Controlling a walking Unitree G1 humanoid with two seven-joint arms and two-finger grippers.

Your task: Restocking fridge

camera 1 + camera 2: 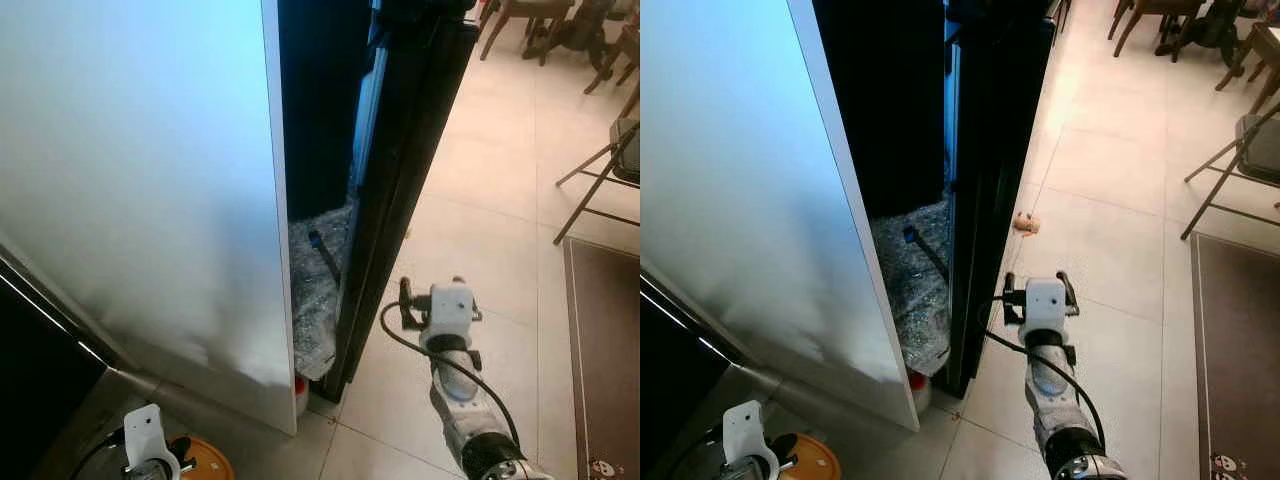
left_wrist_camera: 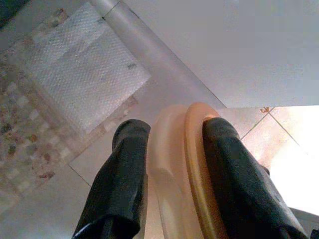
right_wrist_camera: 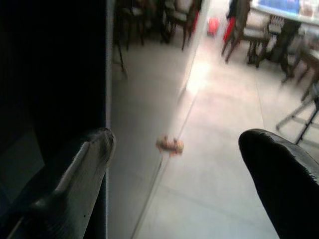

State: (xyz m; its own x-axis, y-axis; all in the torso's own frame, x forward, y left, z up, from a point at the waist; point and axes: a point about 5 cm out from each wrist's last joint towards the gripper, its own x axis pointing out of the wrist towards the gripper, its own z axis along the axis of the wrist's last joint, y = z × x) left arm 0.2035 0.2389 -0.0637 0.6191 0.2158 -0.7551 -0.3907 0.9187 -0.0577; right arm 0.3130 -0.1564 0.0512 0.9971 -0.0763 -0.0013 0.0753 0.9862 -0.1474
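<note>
Left hand (image 2: 172,174) clenched on orange disc-like container (image 2: 187,169), held edge-on.
Right hand (image 3: 174,149) released beside black fridge door (image 1: 400,170).

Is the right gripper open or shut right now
Open. In the right wrist view the right gripper has its two black fingers spread wide apart with bare floor tile between them, holding nothing, beside the dark fridge door edge.

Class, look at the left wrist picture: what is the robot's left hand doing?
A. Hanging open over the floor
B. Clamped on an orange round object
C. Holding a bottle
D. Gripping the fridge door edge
B: the left hand has its two black fingers pressed on either side of the orange round object.
</note>
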